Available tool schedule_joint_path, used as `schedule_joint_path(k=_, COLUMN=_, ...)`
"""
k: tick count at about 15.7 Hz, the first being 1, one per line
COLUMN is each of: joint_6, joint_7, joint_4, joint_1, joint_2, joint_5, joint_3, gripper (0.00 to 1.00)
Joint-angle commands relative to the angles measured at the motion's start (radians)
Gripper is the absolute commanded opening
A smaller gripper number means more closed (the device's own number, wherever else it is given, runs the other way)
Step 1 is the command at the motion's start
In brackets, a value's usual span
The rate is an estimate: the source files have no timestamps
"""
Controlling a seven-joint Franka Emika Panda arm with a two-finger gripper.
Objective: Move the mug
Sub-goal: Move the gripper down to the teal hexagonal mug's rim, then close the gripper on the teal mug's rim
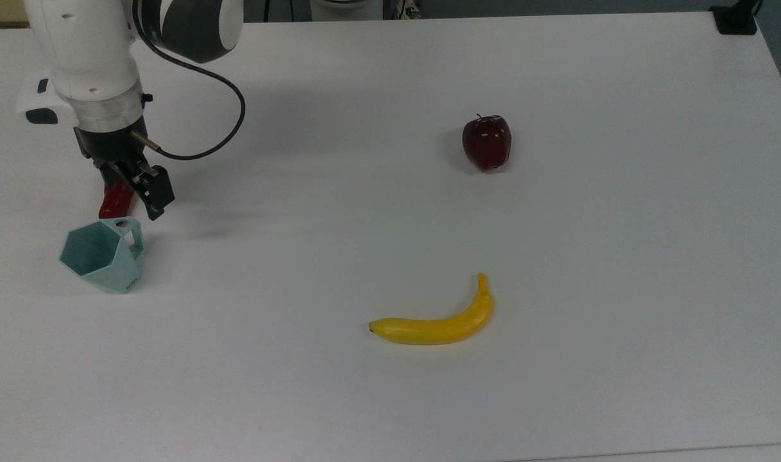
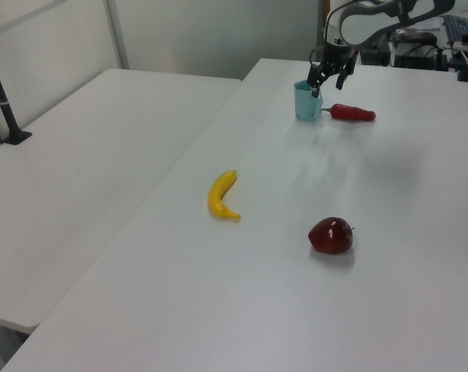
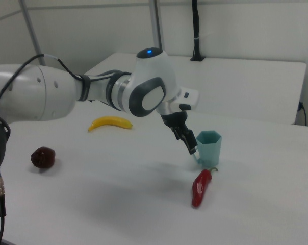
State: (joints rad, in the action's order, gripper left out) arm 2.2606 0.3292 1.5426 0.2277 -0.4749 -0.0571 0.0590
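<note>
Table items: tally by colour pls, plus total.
Red: 2, the apple and the chili pepper
Yellow: 1, the banana
Pale teal: 1, the mug
Total: 4

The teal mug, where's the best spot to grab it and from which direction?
Probably the rim wall of the mug, from above: it stands upright with its hexagonal mouth open, so one finger can drop inside and one outside a flat facet. Choose a facet away from the small handle and the red pepper beside it. The tool is open just above that handle side.
</note>
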Motion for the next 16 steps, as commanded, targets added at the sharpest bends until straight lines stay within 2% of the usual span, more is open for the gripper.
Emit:
schedule_joint_path(k=1, joint_6=0.092, joint_7=0.022, joint_4=-0.019, joint_1=0.01, joint_2=-0.059, joint_5=-0.006, joint_3=-0.001, gripper=0.89)
schedule_joint_path(k=4, joint_6=0.131, joint_7=0.022, joint_4=-0.019, joint_1=0.01, joint_2=-0.093, joint_5=-0.029, joint_3=0.001, gripper=0.82)
schedule_joint_path(k=7, joint_6=0.171, joint_7=0.024, joint_4=-0.018, joint_1=0.01, joint_2=-0.113, joint_5=-0.033, joint_3=0.001, gripper=0.67)
schedule_joint_path(k=12, joint_6=0.192, joint_7=0.024, joint_4=-0.009, joint_1=0.012, joint_2=-0.113, joint_5=-0.033, joint_3=0.002, gripper=0.34)
schedule_joint_path(k=14, joint_6=0.191, joint_7=0.024, joint_4=-0.006, joint_1=0.012, joint_2=-0.111, joint_5=-0.033, joint_3=0.002, gripper=0.17)
schedule_joint_path(k=16, joint_6=0.191, joint_7=0.024, joint_4=-0.001, joint_1=0.012, joint_2=-0.107, joint_5=-0.033, joint_3=0.002, gripper=0.06)
